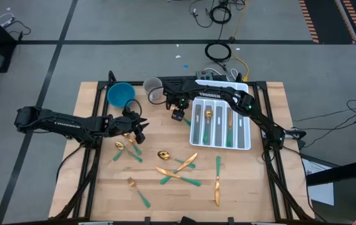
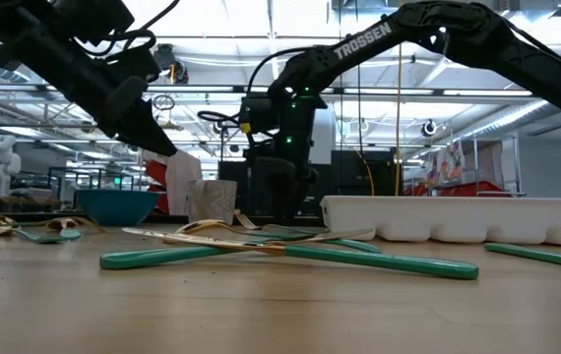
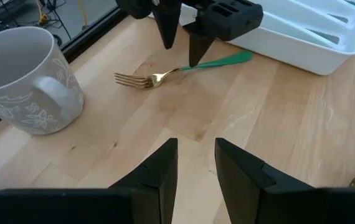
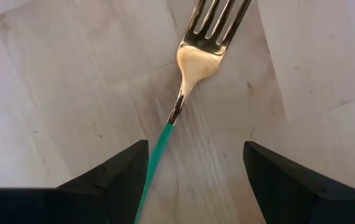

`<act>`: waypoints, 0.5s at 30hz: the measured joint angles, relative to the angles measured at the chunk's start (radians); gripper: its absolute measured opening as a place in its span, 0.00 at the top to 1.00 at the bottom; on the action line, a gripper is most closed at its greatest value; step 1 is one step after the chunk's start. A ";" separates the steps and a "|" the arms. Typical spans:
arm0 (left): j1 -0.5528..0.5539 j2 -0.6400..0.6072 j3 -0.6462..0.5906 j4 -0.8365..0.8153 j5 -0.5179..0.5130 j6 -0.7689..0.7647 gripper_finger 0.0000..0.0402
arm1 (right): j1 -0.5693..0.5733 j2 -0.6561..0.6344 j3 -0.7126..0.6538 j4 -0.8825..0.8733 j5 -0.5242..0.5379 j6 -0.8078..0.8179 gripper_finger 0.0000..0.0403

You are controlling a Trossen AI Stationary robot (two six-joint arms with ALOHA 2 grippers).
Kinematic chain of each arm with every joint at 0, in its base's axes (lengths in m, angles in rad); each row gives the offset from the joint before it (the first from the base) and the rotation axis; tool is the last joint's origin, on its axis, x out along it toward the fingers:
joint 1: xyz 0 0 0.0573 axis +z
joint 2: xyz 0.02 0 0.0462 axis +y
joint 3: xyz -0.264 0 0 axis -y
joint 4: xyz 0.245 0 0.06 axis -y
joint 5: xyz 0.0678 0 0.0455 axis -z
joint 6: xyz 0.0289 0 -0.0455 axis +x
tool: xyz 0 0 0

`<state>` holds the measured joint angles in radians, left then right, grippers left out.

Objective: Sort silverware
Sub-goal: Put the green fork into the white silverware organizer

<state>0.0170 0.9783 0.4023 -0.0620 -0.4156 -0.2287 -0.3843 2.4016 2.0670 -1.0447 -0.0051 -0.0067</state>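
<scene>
Below right claw (image 4: 193, 177), slim green-handled gold fork (image 4: 193, 68).

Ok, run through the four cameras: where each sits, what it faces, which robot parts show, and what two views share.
High view: overhead, looking straight down on the table; both arms, white cutlery tray.
Low view: at tabletop height, looking across into the room; both arms come in from above, crossed green-handled silverware in front.
Left wrist view: on the left arm, past its own fingers toward a mug.
Right wrist view: on the right arm, looking down between its open fingers.
Shared: both wrist views show the same green-handled fork.
</scene>
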 joint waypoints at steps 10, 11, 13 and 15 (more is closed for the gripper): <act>0.000 0.000 0.000 -0.001 0.020 0.002 0.71 | 0.007 0.000 0.023 0.027 0.010 -0.036 0.37; 0.000 0.000 0.000 -0.002 0.029 0.002 0.71 | 0.006 0.000 0.034 0.031 0.010 -0.035 0.37; 0.000 0.000 0.000 -0.005 0.048 0.001 0.71 | 0.004 -0.003 0.049 0.030 0.010 -0.047 0.37; 0.000 0.000 0.000 -0.011 0.049 0.001 0.71 | -0.001 -0.003 0.064 0.000 0.024 -0.082 0.37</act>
<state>0.0170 0.9787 0.4023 -0.0731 -0.3664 -0.2276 -0.3855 2.3985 2.1313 -1.0442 0.0193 -0.0890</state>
